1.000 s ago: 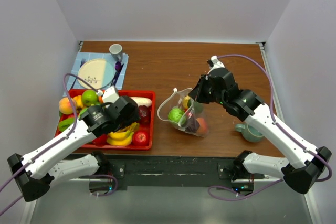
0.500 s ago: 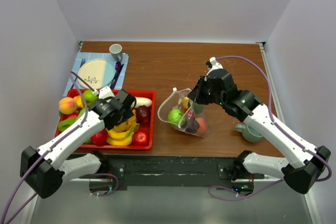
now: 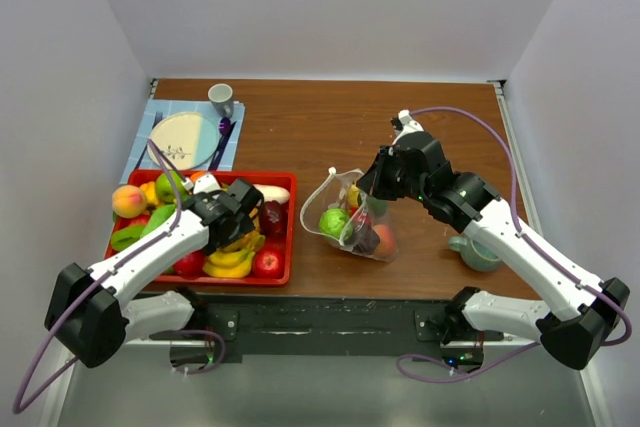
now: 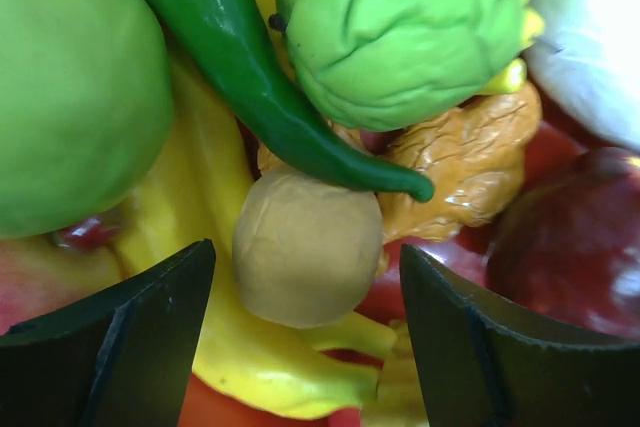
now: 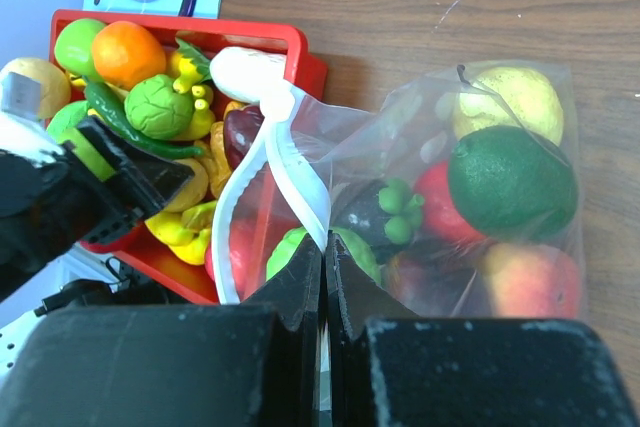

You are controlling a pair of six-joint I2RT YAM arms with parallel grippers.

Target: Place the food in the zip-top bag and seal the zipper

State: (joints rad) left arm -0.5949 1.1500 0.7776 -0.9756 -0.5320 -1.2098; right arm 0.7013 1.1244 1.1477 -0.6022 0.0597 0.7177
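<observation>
Over the red tray point(image 3: 292, 237): left fingers spread on a tan piece, right arm pinching the bag mouth.

In my left wrist view the left gripper point(image 3: 243, 215) is released, one finger at 9 o'clock and one at 3 o'clock of a small tan round fruit point(image 4: 305, 247). It is round, so I see no long axis to line up with. The tip of a green chilli point(image 4: 260, 97) lies across the fruit's 1 o'clock edge, and bananas point(image 4: 215, 207) are under it. The right gripper point(image 5: 323, 257) is clenched on the zipper point(image 5: 305, 182), holding the zip-top bag point(image 5: 350, 137) open. The bag sits at 3 o'clock of the tray, already part filled. I judge the left arm nearer the fruit, with a straight descent next.
</observation>
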